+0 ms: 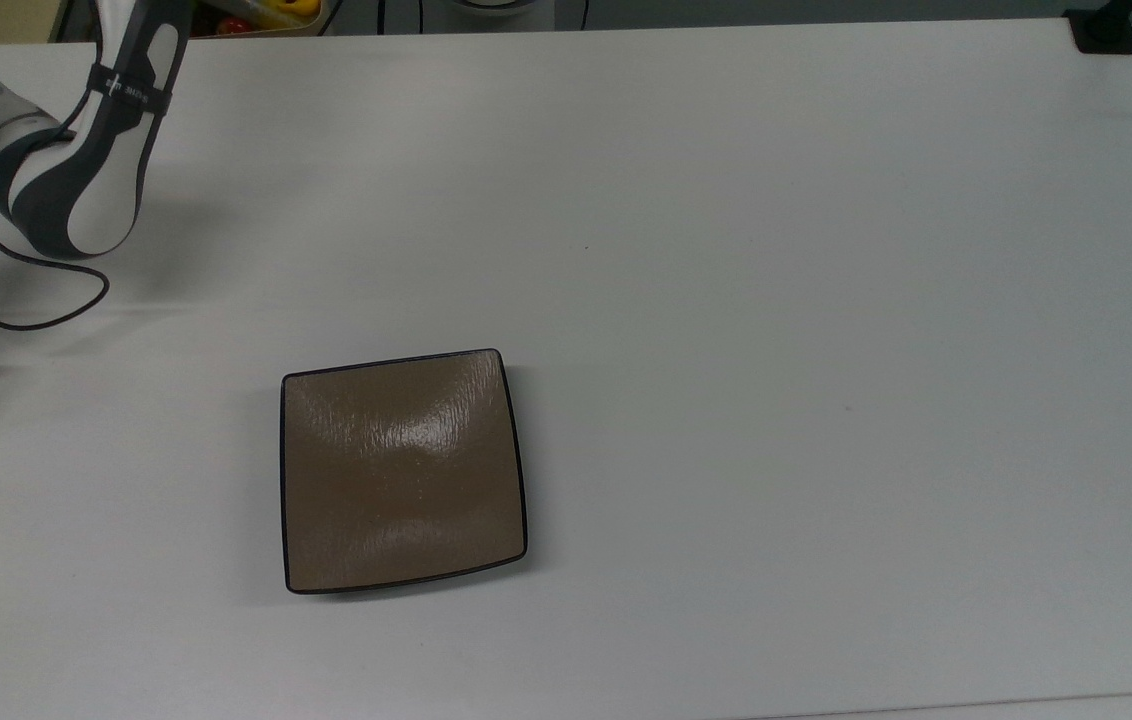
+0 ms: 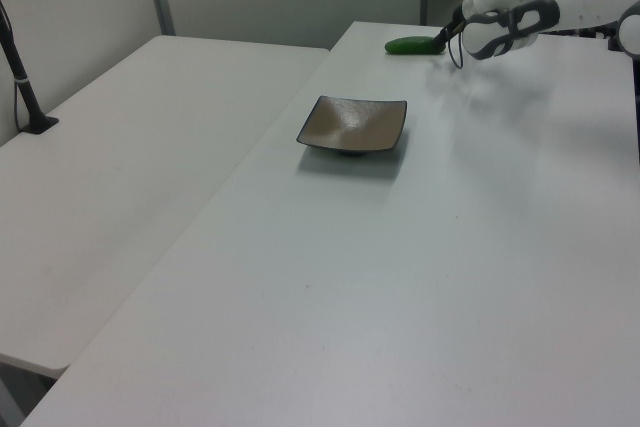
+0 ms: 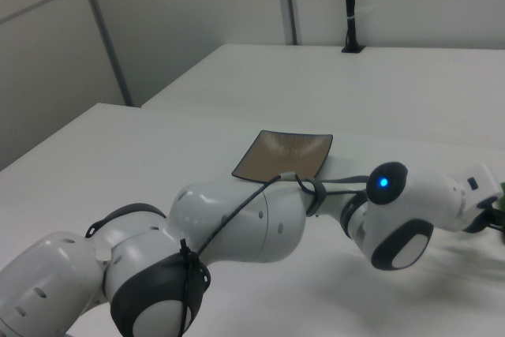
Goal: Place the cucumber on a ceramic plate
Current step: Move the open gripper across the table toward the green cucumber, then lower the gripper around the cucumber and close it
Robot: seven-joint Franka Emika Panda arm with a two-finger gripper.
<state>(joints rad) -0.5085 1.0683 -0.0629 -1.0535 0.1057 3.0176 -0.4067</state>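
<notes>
At the far end of the white table in the left view, the cucumber lies flat near the table's left edge, with the gripper touching or just beside its right end; whether its fingers are parted or closed I cannot tell. Nearer the camera, well apart from the cucumber, the ceramic plate sits bare on the table.
</notes>
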